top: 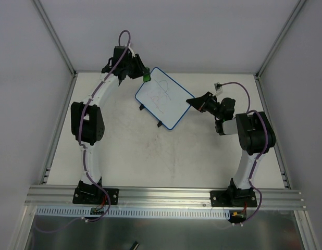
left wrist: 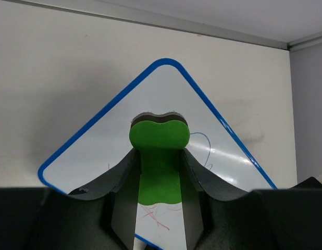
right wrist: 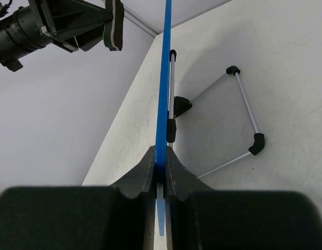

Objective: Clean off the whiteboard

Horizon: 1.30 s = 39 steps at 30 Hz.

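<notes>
The whiteboard (top: 162,98), white with a blue rim and faint blue and red scribbles, is held tilted above the table. My right gripper (top: 192,102) is shut on its right edge. In the right wrist view the board stands edge-on (right wrist: 164,78) between the jaws of that gripper (right wrist: 160,156). My left gripper (top: 143,74) is shut on the green eraser (top: 146,78) at the board's far left corner. In the left wrist view the eraser (left wrist: 159,135) sits in the gripper (left wrist: 159,152) over the board (left wrist: 98,140). In the right wrist view the eraser (right wrist: 115,23) is a small gap off the board's face.
The board's bent wire stand (right wrist: 244,104) with black feet hangs behind it; two feet (top: 141,108) show at its near-left edge. Grey enclosure walls (top: 36,62) stand at the back and both sides. A metal rail (top: 166,195) runs along the near edge.
</notes>
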Each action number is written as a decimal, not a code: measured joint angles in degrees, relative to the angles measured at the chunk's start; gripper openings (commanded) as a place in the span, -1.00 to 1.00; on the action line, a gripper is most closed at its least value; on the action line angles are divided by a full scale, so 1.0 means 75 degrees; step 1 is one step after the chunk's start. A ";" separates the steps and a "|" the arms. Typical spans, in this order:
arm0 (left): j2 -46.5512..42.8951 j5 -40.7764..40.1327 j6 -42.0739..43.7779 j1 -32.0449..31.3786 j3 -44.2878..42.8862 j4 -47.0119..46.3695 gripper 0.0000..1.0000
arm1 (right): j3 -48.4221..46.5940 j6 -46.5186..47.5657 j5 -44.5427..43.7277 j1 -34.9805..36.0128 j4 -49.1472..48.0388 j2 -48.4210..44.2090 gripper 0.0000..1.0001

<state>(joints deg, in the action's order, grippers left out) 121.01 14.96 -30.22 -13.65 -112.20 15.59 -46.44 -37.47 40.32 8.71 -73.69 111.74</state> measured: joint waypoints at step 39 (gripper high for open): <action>0.0595 -0.0347 0.0565 -0.0184 0.1256 -0.2407 -1.00 | -0.0023 -0.0140 0.0009 0.0000 -0.0009 0.0052 -1.00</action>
<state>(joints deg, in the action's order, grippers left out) 125.47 12.36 -25.98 -15.03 -102.78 -2.46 -46.61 -38.52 40.38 8.71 -73.76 112.14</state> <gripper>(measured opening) 0.319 0.090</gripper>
